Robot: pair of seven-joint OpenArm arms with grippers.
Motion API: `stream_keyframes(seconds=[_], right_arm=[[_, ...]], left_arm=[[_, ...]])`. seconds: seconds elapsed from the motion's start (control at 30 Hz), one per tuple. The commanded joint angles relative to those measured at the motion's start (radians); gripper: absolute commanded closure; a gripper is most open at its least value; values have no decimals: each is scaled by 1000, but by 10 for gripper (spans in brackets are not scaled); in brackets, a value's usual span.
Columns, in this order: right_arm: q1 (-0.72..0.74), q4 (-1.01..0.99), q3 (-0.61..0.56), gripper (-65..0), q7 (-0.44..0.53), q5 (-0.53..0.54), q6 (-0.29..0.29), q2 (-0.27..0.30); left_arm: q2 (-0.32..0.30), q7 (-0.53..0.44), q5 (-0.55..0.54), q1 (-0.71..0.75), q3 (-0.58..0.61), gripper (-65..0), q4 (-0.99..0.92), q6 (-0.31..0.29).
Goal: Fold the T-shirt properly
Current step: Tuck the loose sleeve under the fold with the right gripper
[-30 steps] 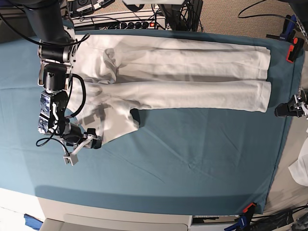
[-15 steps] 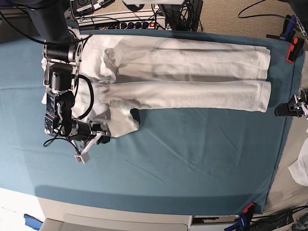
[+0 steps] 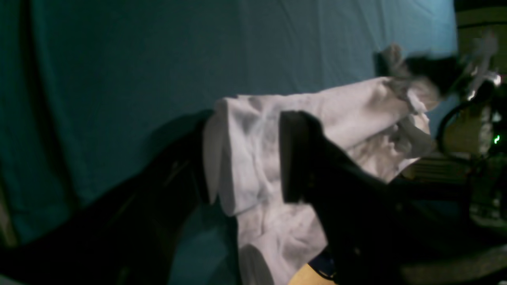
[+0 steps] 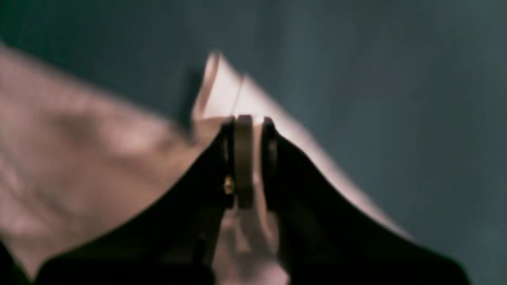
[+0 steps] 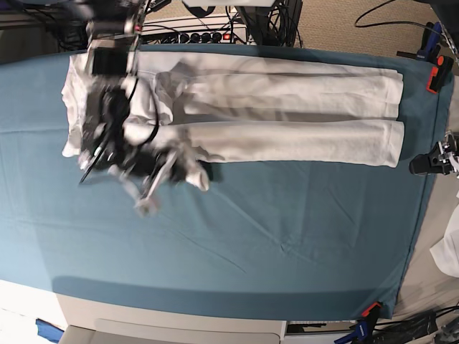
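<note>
Looking through the right wrist view, the right gripper (image 4: pixel 249 122) has its two dark fingers pressed together on a fold of the T-shirt (image 4: pixel 99 158); a pale corner of cloth stands up just beyond the fingertips, and the picture is soft and blurred; this pinch is clear only here; in the base view the same gripper (image 5: pixel 168 166) is a smear at the sleeve edge.

The left wrist view shows the left gripper (image 3: pixel 243 158) with its jaws standing apart; one dark finger (image 3: pixel 295 156) lies in front of the white cloth (image 3: pixel 336 114) and the other is on the cloth's left side; whether the fingers touch the shirt I cannot tell; this arm's gripper is seen at the right edge of the base view.

From the base view, the right arm (image 5: pixel 107 93) reaches down from the top left corner over the shirt's left end; its wrist is bent toward the middle of the table.

The T-shirt (image 5: pixel 287 115) lies on the teal table cloth (image 5: pixel 287 236) along the far side; it is folded into two long white bands, side by side, running left to right; the left end is crumpled, with one flap pulled out to the near side.
</note>
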Motion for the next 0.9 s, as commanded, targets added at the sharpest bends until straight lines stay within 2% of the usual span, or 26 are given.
stream_keyframes(seconds=[0.0,0.23,0.43,0.77,0.87], right_arm=[[4,63,5,0,29,23,6,1],[-261,351,3,0,61,18,6,-4],[-431,469,3,0,95,20,6,-5],[-483,473,3,0,103,43,6,-5],[-486,473,3,0,86,80,6,-5]], left_arm=[[-29,-12,-23,-21,-7,-256,13,-5],[-29,-16,-23,-21,-7,-256,13,-5],[-29,-16,-23,-18,-7,-256,13,-5],[-28,-26,-23,-18,-7,-256,13,-5],[-29,-27,-23,-19,-7,-256,13,-5]])
